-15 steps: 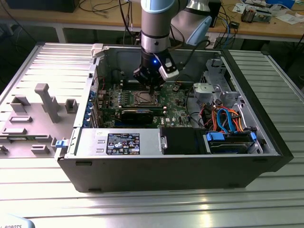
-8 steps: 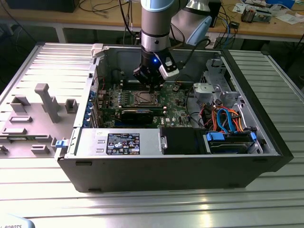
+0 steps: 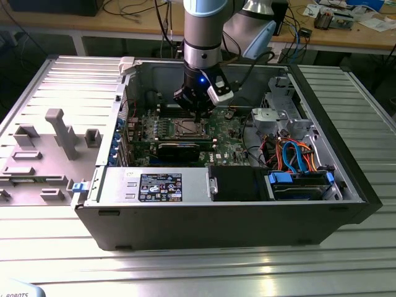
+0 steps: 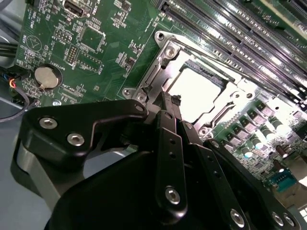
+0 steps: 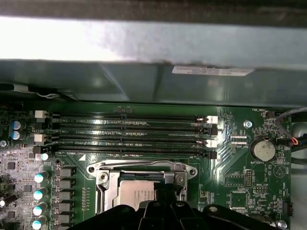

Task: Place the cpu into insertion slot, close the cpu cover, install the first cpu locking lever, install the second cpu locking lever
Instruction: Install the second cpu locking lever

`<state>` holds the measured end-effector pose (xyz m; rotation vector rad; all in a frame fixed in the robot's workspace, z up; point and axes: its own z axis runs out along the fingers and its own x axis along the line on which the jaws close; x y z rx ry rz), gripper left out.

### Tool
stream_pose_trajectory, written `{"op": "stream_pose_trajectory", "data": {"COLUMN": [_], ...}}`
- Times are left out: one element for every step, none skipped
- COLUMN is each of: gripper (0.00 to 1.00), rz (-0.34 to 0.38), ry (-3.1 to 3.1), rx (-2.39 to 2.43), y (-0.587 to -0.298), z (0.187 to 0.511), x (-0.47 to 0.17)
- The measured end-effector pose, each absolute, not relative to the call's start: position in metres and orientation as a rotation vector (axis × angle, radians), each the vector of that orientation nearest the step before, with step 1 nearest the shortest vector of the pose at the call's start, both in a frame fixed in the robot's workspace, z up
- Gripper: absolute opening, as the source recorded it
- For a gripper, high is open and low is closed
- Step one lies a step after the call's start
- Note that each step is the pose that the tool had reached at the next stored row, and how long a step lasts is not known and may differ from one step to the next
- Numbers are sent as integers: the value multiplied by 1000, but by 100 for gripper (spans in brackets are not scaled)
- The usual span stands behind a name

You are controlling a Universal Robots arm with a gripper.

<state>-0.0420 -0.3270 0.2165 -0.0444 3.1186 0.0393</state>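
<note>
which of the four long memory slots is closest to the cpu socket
In the first wrist view, the fourth memory slot, which runs right along the insertion slot rim; the other three lie beyond it, toward the case wall.

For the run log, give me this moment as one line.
tool: fingers together, at edge of cpu cover | cpu: seated in insertion slot | cpu cover: down over it | site: motherboard in open computer case
</note>
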Motion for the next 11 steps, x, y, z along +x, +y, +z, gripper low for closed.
{"op": "stream_pose_trajectory", "data": {"gripper": [11,11,11,11,11,11,11,11,11,11,11], "rz": [39,39,39,39,39,39,39,39,39,39,39], "ry": [3119,3119,3119,3119,3119,3119,3119,3119,3119,3119,3119], "rx": [-44,-44,-44,-44,-44,-44,-44,-44,-44,-44,-44], "y": [-328,-328,-329,-329,-329,-329,-329,-329,-329,-329,-329], "z": [216,216,217,217,218,218,219,220,222,224,226], "x": [-42,-42,-42,-42,-42,-42,-42,-42,-42,-42,-42]}}
